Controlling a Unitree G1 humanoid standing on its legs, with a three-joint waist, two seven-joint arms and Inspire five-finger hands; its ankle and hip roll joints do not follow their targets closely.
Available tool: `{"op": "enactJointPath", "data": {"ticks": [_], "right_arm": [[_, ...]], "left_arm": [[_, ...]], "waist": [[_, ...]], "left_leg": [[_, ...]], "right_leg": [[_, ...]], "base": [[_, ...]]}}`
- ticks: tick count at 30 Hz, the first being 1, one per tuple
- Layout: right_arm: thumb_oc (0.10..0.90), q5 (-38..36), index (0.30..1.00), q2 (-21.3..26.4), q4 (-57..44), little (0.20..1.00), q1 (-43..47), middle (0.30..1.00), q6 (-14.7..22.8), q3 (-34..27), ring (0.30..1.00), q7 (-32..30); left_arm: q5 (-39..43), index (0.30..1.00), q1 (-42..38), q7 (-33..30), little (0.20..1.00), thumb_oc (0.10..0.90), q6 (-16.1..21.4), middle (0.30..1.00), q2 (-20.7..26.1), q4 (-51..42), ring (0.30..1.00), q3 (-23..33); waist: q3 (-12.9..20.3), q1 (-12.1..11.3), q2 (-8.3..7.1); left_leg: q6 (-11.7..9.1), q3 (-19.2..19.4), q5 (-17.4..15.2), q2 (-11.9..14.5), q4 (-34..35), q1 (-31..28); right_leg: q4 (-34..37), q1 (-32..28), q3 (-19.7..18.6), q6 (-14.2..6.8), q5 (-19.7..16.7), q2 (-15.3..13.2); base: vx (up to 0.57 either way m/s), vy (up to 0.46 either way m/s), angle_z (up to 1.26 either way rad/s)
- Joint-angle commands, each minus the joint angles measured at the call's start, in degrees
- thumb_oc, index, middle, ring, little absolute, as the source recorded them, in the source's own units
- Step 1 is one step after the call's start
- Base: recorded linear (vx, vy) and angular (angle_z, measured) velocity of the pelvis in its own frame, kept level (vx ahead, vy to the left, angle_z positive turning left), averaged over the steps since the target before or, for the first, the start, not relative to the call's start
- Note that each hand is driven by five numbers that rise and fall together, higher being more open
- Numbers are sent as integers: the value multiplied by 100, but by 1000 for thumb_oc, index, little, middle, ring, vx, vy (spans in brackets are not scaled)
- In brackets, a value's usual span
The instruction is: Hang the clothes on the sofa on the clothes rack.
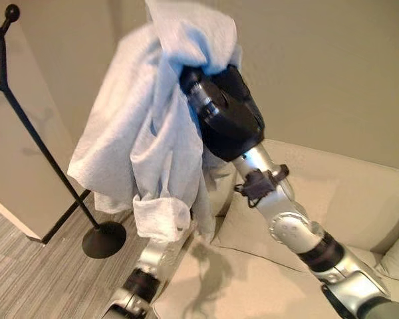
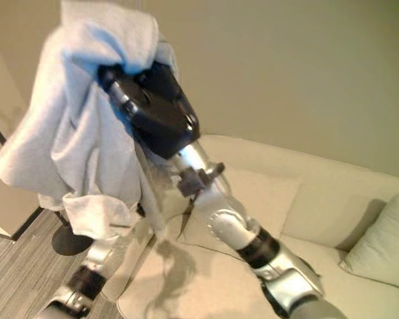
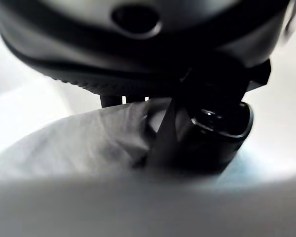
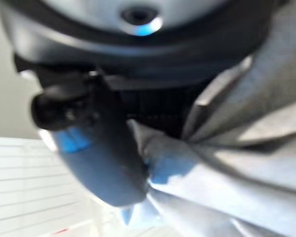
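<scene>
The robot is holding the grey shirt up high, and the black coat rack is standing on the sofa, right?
Not quite. The black coat rack stands on the floor beside the sofa, as the left eye view shows. The right hand does hold the grey shirt up high.

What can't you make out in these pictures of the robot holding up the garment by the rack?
- Left robot hand: the eye views have it under the grey garment.
- Clothes rack: its top is cut off by the left eye view's edge.
- Right robot hand: fingertips buried in cloth.
</scene>
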State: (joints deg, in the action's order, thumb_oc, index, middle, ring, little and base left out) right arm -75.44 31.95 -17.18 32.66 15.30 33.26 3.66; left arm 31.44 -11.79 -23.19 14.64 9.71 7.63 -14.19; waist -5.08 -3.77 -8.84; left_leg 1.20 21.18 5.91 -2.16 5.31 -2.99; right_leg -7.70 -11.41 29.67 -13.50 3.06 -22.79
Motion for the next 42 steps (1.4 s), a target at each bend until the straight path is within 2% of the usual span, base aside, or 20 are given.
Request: {"op": "enactJointPath", "data": {"ticks": [1,4,5,6,10,13,16,17,18,20,25,29,30,31,32,35,39,40,41,42], "right_arm": [[400,152,300,416,-369,300,140,300,-72,-612,300,519],[400,284,300,1348,-530,300,-361,300,-240,-913,300,748],[400,282,300,1347,-538,300,-379,300,-243,-920,300,747],[400,436,300,1907,-618,300,-770,300,-359,-1240,300,893],[400,729,300,3027,-587,300,-1393,300,-446,-1858,300,1122],[400,983,300,3653,-557,300,-1643,300,-464,-2162,300,1321],[400,1286,300,3905,-554,300,-1828,300,-444,-2276,300,1368],[400,1287,300,3904,-555,300,-1830,300,-444,-2279,300,1368],[400,1563,300,3906,-520,300,-1919,300,-441,-2312,300,1285],[400,1693,300,3717,-628,300,-2134,300,-365,-2623,300,1251],[400,2485,300,3301,-704,300,-2404,300,-144,-3314,300,868],[400,3206,300,2939,-755,300,-2500,300,-78,-3611,300,568],[400,3483,300,2799,-710,300,-2590,300,-27,-3810,300,421],[400,3499,300,2785,-732,300,-2623,300,-32,-3834,300,411],[400,3822,300,2532,-729,300,-2867,300,-7,-4061,300,249],[400,4538,300,1928,-814,300,-3284,300,9,-4451,300,-210],[400,5127,300,1013,-872,300,-3456,300,76,-4552,300,-868],[400,5350,300,809,-968,300,-3558,300,90,-4568,300,-988],[400,5662,300,471,-1107,300,-3880,300,45,-4704,300,-1099],[400,5829,300,325,-1109,300,-4044,300,22,-4746,300,-1140]], "left_arm": [[-368,300,-440,62,300,400,592,300,225,-1029,300,552],[-717,300,-182,-116,300,400,595,300,512,-1550,300,1042],[-722,300,-173,-120,300,400,589,300,513,-1554,300,1035],[-900,300,-79,-175,300,400,648,300,689,-1779,300,1233],[-1470,300,143,-333,300,400,701,300,972,-2094,300,1632],[-1902,300,343,-351,300,400,635,300,1121,-2279,300,1949],[-2401,300,640,-346,300,400,510,300,1310,-2439,300,2284],[-2404,300,642,-346,300,400,506,300,1308,-2446,300,2284],[-2419,300,1089,-202,300,400,544,300,1346,-2586,300,2611],[-2441,300,1548,-106,300,400,553,300,1351,-2725,300,2835],[-2564,300,1870,-137,300,400,527,300,1297,-2742,300,3328],[-2778,300,1817,-231,300,400,558,300,1386,-2771,300,3539],[-2846,300,1761,-320,300,400,582,300,1427,-2757,300,3587],[-2851,300,1757,-326,300,400,584,300,1439,-2751,300,3575],[-2950,300,1721,-411,300,400,561,300,1447,-2698,300,3604],[-2991,300,1576,-570,300,400,540,300,1531,-2674,300,3623],[-3379,300,1232,-921,300,400,424,300,1844,-2569,300,3499],[-3533,300,1164,-983,300,400,390,300,1922,-2536,300,3441],[-3613,300,1086,-939,300,400,397,300,1926,-2568,300,3250],[-3618,300,1027,-874,300,400,390,300,1918,-2569,300,3113]], "waist": [[454,-307,-110],[381,-326,-100],[400,-336,-76],[328,-213,-20],[276,-49,103],[270,8,100],[290,-60,-9],[300,-57,4],[441,-123,32],[588,-143,125],[464,-195,265],[338,-53,273],[353,102,294],[350,99,298],[413,239,388],[487,356,601],[432,526,756],[435,555,810],[498,671,924],[509,729,966]], "left_leg": [[-387,-220,-892,194,-31,-548],[-344,-205,-709,164,-31,-382],[-382,-279,-804,202,-31,-421],[-307,-301,-659,209,-31,-329],[-206,-495,-525,221,-31,-268],[-173,-650,-447,134,-31,-277],[-232,-887,-399,1,-31,-256],[-234,-888,-379,19,-31,-236],[-315,-999,-269,33,-31,6],[-307,-1082,-257,34,-31,61],[-496,-1082,-86,158,-342,557],[-586,-728,-361,562,-705,518],[-648,-570,-345,1009,-743,305],[-664,-582,-351,1029,-745,300],[-742,-568,-227,1448,-701,70],[-1047,-932,526,2126,-496,-41],[-1304,-1239,1103,2637,-67,-22],[-1342,-1262,959,2627,-72,-8],[-1380,-1069,412,2513,-92,5],[-1399,-1010,223,2414,-78,-2]], "right_leg": [[237,549,1,-150,-2302,-600],[3,673,33,-150,-2282,-635],[-38,668,-46,-150,-2203,-590],[-322,835,-395,-81,-1851,-420],[-1187,1152,-1381,309,-500,781],[-1749,1368,-1676,528,72,1470],[-1037,1074,-1604,796,362,1648],[-984,1070,-1595,805,315,1671],[137,791,-1708,741,27,1875],[702,607,-1719,710,-197,1935],[1269,423,-1503,669,-476,1776],[1226,571,-1341,617,-658,1523],[1199,701,-1254,584,-715,1342],[1192,694,-1245,590,-706,1362],[1168,753,-1170,559,-692,1234],[1027,836,-1165,481,-643,1039],[852,860,-1252,284,-588,758],[817,865,-1313,212,-614,687],[830,752,-1301,81,-726,438],[821,719,-1304,24,-842,294]], "base": [[-23,20,5],[-74,37,12],[-131,88,37],[-96,100,49],[-97,101,22],[-90,14,24],[-55,-95,13],[-138,-221,41],[-114,-174,37],[-22,-127,23],[-123,8,38],[-156,123,37],[-85,114,20],[-104,256,22],[-7,243,34],[30,345,54],[34,342,29],[123,684,12],[123,588,55],[142,646,95]]}}
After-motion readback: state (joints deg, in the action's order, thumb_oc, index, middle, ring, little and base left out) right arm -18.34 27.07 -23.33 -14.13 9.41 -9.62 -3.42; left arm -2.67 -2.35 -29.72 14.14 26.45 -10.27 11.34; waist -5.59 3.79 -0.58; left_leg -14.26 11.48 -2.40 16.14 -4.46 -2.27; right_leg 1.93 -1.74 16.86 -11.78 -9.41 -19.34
